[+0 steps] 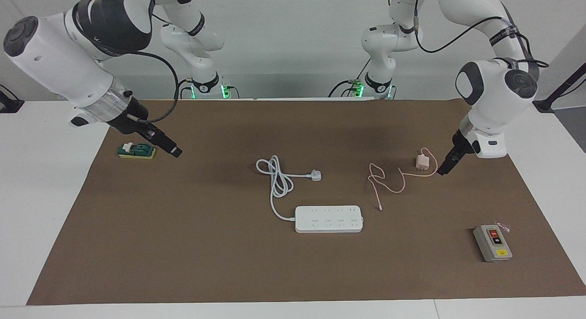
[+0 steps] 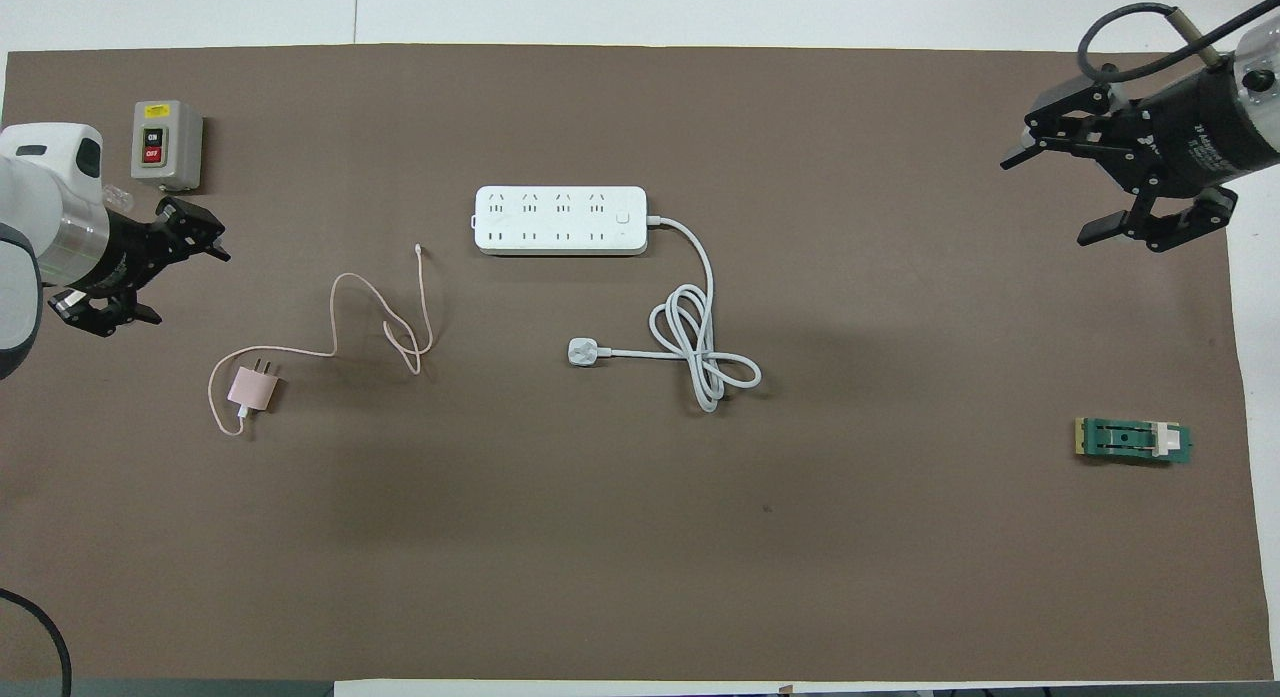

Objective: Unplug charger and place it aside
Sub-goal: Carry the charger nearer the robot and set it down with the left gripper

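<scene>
The charger [image 1: 421, 162], a small pale pink cube with its two prongs showing, lies loose on the brown mat toward the left arm's end; it also shows in the overhead view [image 2: 251, 388]. Its thin pink cable [image 2: 370, 307] loops toward the white power strip [image 1: 328, 218] and ends free beside it. Nothing is plugged into the strip [image 2: 560, 220]. My left gripper [image 1: 442, 171] is open and empty, low beside the charger and apart from it, as the overhead view [image 2: 190, 287] also shows. My right gripper [image 1: 176, 152] is open and empty at the right arm's end, also in the overhead view [image 2: 1045, 202].
The strip's thick white cord ends in a white three-pin plug [image 1: 316, 175] lying nearer to the robots than the strip. A grey on/off switch box [image 1: 492, 242] stands at the left arm's end. A green knife switch [image 1: 136, 150] lies beside the right gripper.
</scene>
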{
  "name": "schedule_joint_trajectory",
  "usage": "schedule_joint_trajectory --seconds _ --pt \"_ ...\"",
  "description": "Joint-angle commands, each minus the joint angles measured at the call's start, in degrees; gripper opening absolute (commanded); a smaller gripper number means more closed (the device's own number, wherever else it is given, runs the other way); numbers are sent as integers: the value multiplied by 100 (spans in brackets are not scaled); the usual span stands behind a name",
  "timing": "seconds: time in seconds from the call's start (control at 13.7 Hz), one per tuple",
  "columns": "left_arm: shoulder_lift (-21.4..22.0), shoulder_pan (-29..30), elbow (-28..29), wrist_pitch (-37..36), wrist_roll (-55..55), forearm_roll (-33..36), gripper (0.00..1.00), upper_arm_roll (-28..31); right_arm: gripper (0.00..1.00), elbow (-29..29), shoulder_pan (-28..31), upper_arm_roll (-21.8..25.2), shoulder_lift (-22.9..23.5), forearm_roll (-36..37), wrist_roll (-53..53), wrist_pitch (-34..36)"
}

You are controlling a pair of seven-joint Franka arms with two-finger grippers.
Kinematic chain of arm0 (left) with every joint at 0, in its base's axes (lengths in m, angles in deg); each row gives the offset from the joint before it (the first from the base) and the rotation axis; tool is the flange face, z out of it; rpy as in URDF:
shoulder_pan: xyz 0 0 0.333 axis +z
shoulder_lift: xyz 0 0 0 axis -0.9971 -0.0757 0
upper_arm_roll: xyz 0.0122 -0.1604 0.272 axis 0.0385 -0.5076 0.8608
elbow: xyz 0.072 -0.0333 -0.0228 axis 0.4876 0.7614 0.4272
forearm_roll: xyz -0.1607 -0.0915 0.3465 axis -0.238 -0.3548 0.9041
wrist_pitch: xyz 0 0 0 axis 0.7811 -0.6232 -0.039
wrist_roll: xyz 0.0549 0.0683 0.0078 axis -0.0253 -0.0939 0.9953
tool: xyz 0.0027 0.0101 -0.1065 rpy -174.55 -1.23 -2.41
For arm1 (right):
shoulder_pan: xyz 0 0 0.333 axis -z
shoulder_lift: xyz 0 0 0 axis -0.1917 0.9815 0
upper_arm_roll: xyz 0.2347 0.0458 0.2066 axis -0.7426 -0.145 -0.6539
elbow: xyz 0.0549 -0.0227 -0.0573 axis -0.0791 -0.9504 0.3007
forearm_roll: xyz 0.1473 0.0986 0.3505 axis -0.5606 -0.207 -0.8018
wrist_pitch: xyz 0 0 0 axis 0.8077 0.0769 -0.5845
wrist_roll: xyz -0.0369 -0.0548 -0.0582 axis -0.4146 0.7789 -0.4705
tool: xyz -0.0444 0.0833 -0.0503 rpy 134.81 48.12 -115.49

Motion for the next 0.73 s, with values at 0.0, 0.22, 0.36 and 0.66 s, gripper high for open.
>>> schedule_joint_trajectory --seconds 0.0,0.22,0.36,0.66 --pt "170 25 -573 -1016 -1225 2 100 1 100 -219 271 -65 -453 764 -1899 153" --pt "188 -27 -1057 -1880 -2054 2 100 10 100 -437 351 -74 -814 1494 -3150 241" --pt "206 -45 -1259 -2232 -2221 37 100 1 100 -876 299 -74 -1226 1934 -3469 189" --pt "600 122 -1481 -2559 -3784 -24 100 19 100 -1632 342 -92 -1720 2147 -3706 -197"
